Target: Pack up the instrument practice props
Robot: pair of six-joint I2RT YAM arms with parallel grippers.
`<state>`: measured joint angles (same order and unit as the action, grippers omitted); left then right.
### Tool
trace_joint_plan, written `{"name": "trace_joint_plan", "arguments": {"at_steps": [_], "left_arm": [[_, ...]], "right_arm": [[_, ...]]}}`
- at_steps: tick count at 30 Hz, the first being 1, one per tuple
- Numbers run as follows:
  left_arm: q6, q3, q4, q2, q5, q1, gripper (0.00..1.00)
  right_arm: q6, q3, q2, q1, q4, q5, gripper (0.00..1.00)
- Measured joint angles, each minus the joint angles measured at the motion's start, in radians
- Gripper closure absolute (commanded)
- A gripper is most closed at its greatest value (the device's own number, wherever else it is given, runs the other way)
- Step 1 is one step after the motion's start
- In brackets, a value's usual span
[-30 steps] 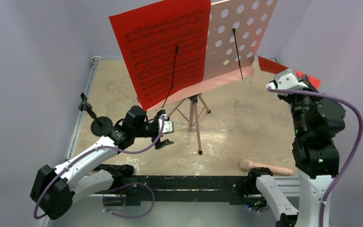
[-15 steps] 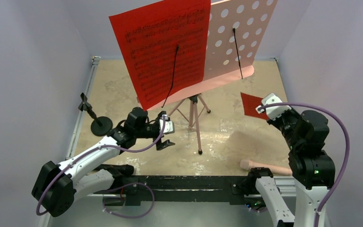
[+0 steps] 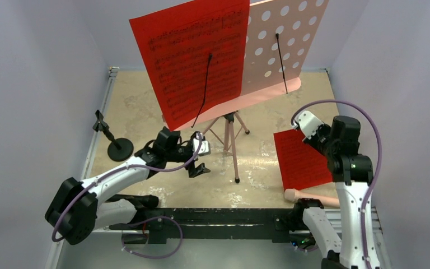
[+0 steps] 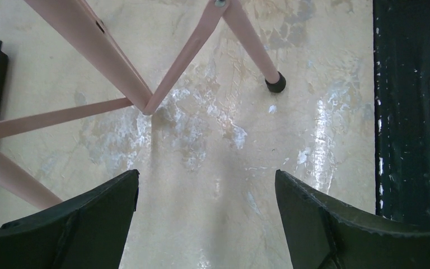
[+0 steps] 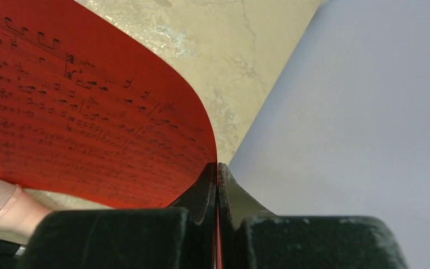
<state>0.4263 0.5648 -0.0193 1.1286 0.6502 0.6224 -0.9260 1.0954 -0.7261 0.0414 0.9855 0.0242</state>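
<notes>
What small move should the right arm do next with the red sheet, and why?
Probably lower a little and open: the right end effector pinches the red sheet by one edge, and it curls over the table beside the peach tube.

A: We see the upright sheet [image 3: 193, 61] and the lower sheet [image 3: 302, 159], both red with black printed music.
B: We add the pink stand [image 3: 263, 89] dotted with round holes, the peach tube [image 3: 316, 198], and the beige marbled table [image 3: 145, 106].
</notes>
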Motion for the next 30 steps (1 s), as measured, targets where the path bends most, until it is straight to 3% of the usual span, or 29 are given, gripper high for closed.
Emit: {"name": "trace_joint_plan", "arguments": {"at_steps": [6,16,23,30], "left_arm": [[-0.003,0.103,0.101,0.132,-0.031,-0.019,0.05],[-0.002,0.178,0.174,0.171,-0.042,-0.022,0.05],[-0.027,0.178,0.17,0.192,-0.061,-0.022,0.02],[-0.056,0.178,0.163,0.197,-0.097,-0.022,0.02]], "right_arm": [[0.007,-0.1,-0.124,0.08,-0.206,0.029,1.0],[0.006,-0.145,-0.444,0.192,-0.48,0.073,1.0],[-0.005,-0.047,-0.678,0.235,-0.486,0.073,1.0],[-0.077,-0.058,-0.692,0.243,-0.501,0.072,1.0]]}}
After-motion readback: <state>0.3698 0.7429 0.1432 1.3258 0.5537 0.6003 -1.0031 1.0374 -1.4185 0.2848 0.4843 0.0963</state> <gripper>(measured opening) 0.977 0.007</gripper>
